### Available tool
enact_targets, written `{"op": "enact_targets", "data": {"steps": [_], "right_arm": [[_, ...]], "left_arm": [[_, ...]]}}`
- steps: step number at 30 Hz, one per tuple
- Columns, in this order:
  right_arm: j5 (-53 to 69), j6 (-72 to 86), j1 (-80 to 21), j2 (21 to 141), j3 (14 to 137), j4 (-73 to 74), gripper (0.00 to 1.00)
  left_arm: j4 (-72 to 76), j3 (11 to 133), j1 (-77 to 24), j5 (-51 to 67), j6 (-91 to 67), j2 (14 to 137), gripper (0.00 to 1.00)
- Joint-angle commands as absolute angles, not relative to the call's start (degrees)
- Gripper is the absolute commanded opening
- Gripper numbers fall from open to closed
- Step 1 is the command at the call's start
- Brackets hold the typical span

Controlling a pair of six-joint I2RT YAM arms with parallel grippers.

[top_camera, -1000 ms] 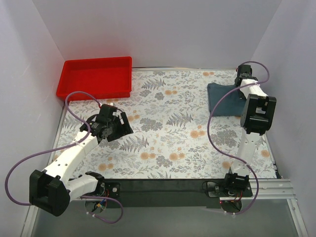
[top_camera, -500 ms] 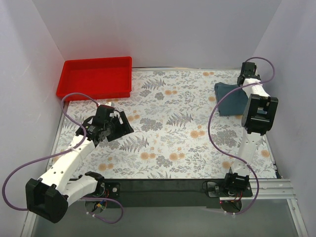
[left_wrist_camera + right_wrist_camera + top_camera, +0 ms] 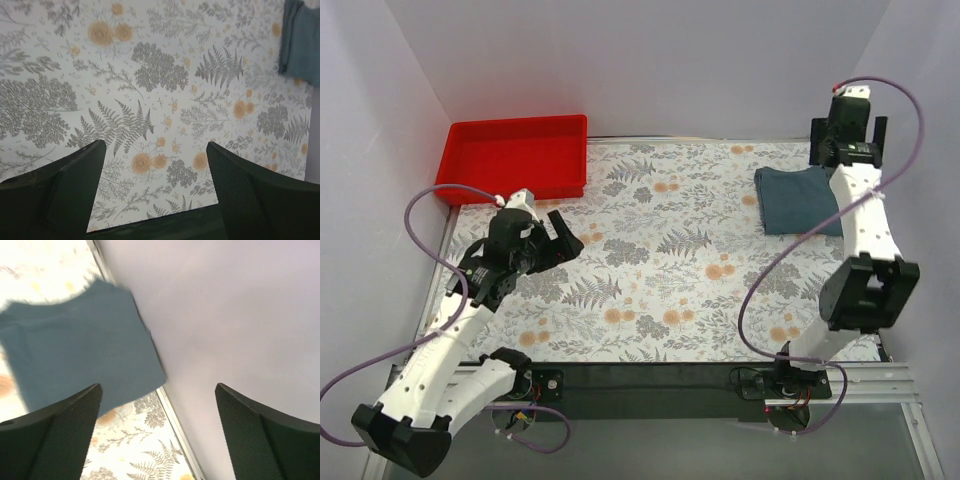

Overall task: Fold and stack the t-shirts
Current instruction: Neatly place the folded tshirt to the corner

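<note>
1. L gripper [image 3: 155, 145]: jaws wide apart, nothing btwn them. Hovers above floral table [image 3: 660, 290] at approx. 9 o'clock, no contact w/ surface.
2. T-shirt [image 3: 798, 200]: slate blue-grey, folded to a flat rectangle. Lies on table at approx. 2 o'clock, near R edge.
3. R gripper [image 3: 158, 386]: jaws wide apart, holding nothing. Raised above T-shirt's far R corner, not touching it, close to R wall.
4. Red tray [image 3: 515, 155]: approx. 10 o'clock, far L corner, well apart from T-shirt.
</note>
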State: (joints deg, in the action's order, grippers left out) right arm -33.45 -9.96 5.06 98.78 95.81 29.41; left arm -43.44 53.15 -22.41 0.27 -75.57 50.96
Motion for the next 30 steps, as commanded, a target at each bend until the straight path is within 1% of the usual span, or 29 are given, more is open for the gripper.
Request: {"op": "enact_targets", "data": {"steps": [1,3,4,5,6,7,9,10,12,13,15,16,19,25,30], "right_arm": [[-27.26,-3.61,5.71,87.74,92.56,33.92,0.86],[-26.37,-1.68,5.71,80.10,87.30,35.15,0.92],[-25.50,-1.06,5.71,74.67,85.45,35.59,0.93],[-24.88,-0.45,5.71,71.92,81.69,35.77,0.95],[-24.18,-0.35,5.80,69.02,79.91,35.68,0.98],[-23.21,1.74,5.80,63.51,78.24,35.60,0.98],[-21.63,2.55,5.80,58.21,74.10,35.68,0.98],[-19.27,3.51,5.80,53.14,72.70,35.68,0.98],[-15.84,3.52,5.80,47.84,68.85,35.60,0.98],[-13.99,3.60,5.80,42.85,67.51,35.51,0.98],[-15.20,4.74,5.80,38.17,63.57,35.94,0.98],[-15.90,5.18,5.80,33.88,62.33,36.03,0.98],[-15.64,5.09,5.80,26.32,58.37,37.08,0.98],[-14.32,6.15,5.71,16.89,56.34,37.88,0.98],[-15.91,6.42,5.71,15.91,57.57,37.44,0.98]], "left_arm": [[-46.23,58.18,-23.20,-9.02,-72.51,47.82,0.76],[-47.28,59.84,-23.90,-11.85,-71.11,45.97,0.77],[-47.55,60.29,-24.43,-13.52,-70.84,45.18,0.77],[-47.46,60.29,-24.61,-15.71,-70.75,43.52,0.78],[-46.94,60.21,-24.78,-17.12,-70.58,42.46,0.81],[-46.59,59.60,-24.96,-17.83,-70.58,41.49,0.81],[-45.45,59.07,-24.96,-19.33,-70.32,38.24,0.82],[-44.92,58.37,-24.96,-19.77,-69.96,37.10,0.82],[-43.69,58.01,-24.96,-20.56,-68.57,33.69,0.87],[-43.16,57.75,-24.96,-20.91,-68.12,32.62,0.89],[-42.28,57.57,-24.96,-22.23,-67.15,29.38,0.93],[-42.10,57.39,-24.96,-22.58,-66.10,28.49,0.95],[-40.79,56.08,-24.96,-23.90,-64.43,23.92,0.98],[-36.83,51.07,-25.05,-25.31,-63.72,15.84,0.98],[-33.93,47.82,-24.96,-26.19,-64.25,12.57,0.98]]}}
